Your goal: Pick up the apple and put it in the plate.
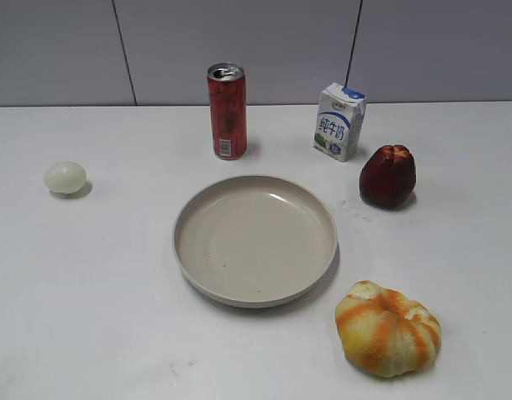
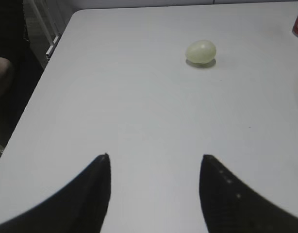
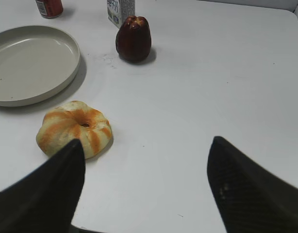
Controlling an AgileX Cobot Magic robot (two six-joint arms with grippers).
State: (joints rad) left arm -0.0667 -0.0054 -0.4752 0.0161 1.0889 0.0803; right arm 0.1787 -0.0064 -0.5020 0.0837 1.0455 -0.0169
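Observation:
The dark red apple (image 1: 388, 176) stands upright on the white table, right of the beige plate (image 1: 254, 239) and apart from it. It also shows in the right wrist view (image 3: 133, 39), far ahead of my right gripper (image 3: 146, 143), which is open and empty over bare table. The plate (image 3: 30, 63) is empty. My left gripper (image 2: 154, 158) is open and empty above the table's left part. Neither gripper shows in the exterior view.
A red can (image 1: 227, 111) and a milk carton (image 1: 338, 122) stand behind the plate. An orange-yellow ribbed bread bun lies front right, close to my right gripper's left finger (image 3: 74, 127). A pale egg-like ball (image 1: 65, 177) lies at the left. The table's left edge (image 2: 37, 87) is near.

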